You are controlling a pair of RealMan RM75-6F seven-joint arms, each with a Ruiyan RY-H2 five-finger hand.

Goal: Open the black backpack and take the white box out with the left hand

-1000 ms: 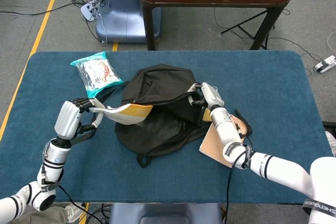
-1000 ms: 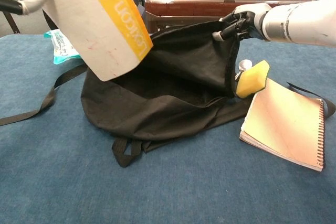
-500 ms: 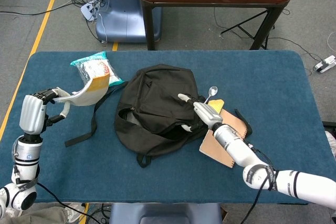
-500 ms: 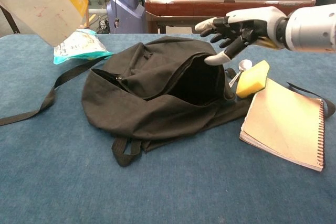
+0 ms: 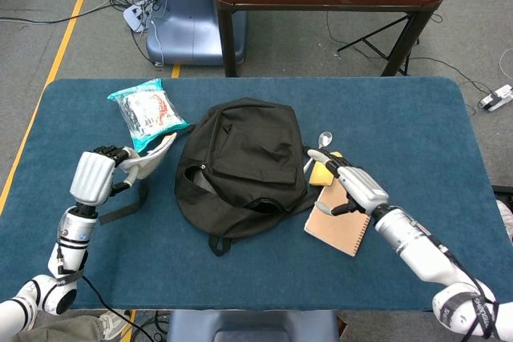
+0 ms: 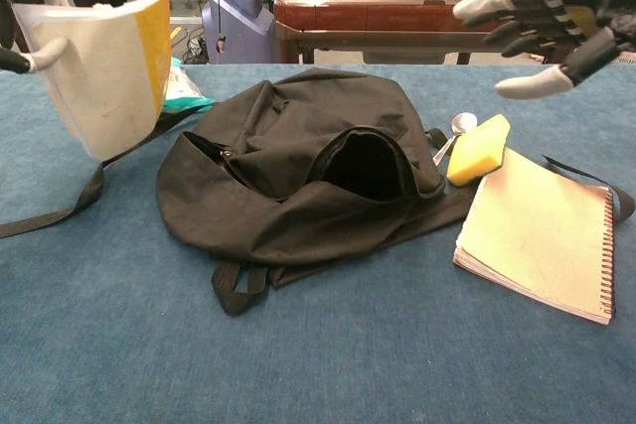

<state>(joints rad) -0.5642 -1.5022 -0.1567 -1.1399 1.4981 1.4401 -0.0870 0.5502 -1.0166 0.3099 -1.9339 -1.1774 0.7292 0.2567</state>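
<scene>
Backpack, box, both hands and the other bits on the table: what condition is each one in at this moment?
black backpack: unzipped, mouth gaping, lying flat.
white box: out of the bag, held up tilted.
left hand: grips the box.
right hand: empty, fingers spread, above the notebook.
notebook: closed, flat.
yellow sponge: leaning on the backpack's edge.
snack packet: sealed, lying flat.

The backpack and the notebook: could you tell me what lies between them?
A yellow sponge and a spoon lie between the backpack and the notebook, clearest in the chest view.
</scene>
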